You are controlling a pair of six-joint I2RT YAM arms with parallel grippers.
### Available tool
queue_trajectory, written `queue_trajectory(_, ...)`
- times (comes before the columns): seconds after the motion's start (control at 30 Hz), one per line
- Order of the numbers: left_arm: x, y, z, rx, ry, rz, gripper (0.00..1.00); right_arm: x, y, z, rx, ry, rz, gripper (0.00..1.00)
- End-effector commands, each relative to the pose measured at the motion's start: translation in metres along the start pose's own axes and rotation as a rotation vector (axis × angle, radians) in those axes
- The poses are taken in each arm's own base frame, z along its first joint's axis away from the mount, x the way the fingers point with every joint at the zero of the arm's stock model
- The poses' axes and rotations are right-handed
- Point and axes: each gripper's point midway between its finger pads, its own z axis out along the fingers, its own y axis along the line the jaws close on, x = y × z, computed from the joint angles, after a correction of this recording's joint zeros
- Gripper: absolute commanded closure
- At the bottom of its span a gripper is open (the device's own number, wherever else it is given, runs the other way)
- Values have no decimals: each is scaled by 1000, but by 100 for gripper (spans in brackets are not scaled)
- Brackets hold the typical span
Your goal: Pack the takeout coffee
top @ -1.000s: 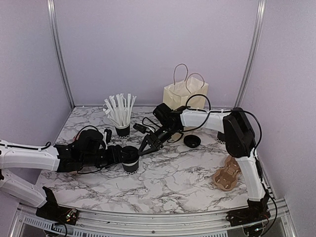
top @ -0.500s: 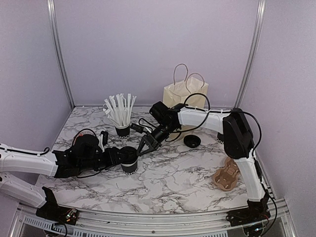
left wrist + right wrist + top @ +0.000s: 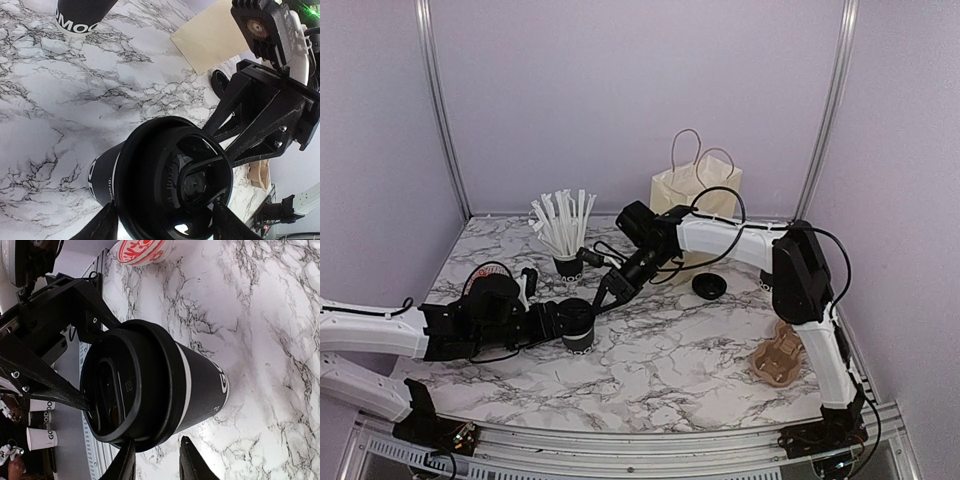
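Both arms have shifted left with the coffee cup (image 3: pixel 582 332), which stands on the bench (image 3: pixel 680 355). The left claw (image 3: pixel 570 322) grasps it. The right claw (image 3: pixel 156 460) straddles the lid (image 3: pixel 107 400) rim, and its grip is unclear. Probably lid seating; next, lift the cup upright into the bag (image 3: pixel 692 195).

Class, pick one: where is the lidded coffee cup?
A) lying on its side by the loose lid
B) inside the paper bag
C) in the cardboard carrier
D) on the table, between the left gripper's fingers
D: the coffee cup stands upright on the table, with the left gripper straddling it.
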Motion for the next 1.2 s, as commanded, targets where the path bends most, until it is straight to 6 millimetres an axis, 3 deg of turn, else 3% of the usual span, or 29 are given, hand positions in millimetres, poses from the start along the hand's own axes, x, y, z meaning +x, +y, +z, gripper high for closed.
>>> queue_trajectory(0.0,30,12,-8,-78,151,95,33,-6,13,16,7,1,-110,69)
queue_trajectory(0.17,18,-3,-8,-74,132,122,30,-10,27,6,-9,-17,-126,62)
queue_trajectory(0.67,-17,-25,-5,-88,53,202,23,-21,24,-24,-44,-81,-97,57)
queue_trajectory(1.17,-4,-38,21,-31,185,250,36,0,20,-40,-120,-101,-11,59)
